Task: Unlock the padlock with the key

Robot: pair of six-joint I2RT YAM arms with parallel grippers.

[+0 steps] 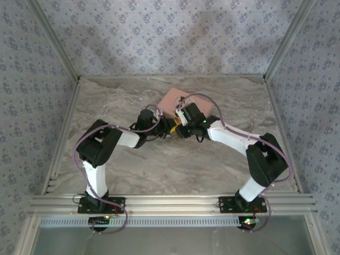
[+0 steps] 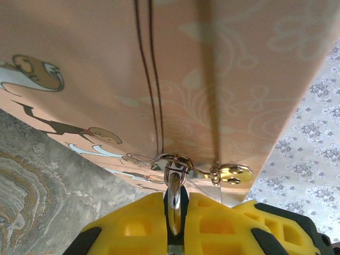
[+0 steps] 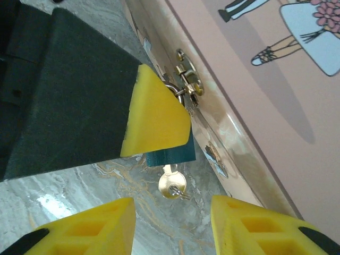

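Note:
The padlock [image 3: 171, 155] is a small dark teal block hanging at the clasp [image 3: 187, 79] of a pink tin [image 3: 276, 69]. A brass key [image 3: 172, 184] sticks out of its underside, with a small ring on its head. My left gripper [image 2: 175, 223] is shut on the padlock, whose silver shackle [image 2: 174, 199] runs up between the yellow fingers into the clasp [image 2: 178, 162]. My right gripper [image 3: 172, 212] is open just short of the key, touching nothing. In the top view both grippers, left [image 1: 168, 129] and right [image 1: 181, 130], meet at the tin's near edge.
The pink tin [image 1: 178, 98] with cartoon figures lies on the marble table [image 1: 159, 164] behind the grippers. A left finger [image 3: 156, 119] and its black body cover the padlock's upper part in the right wrist view. Patterned walls enclose the table on three sides.

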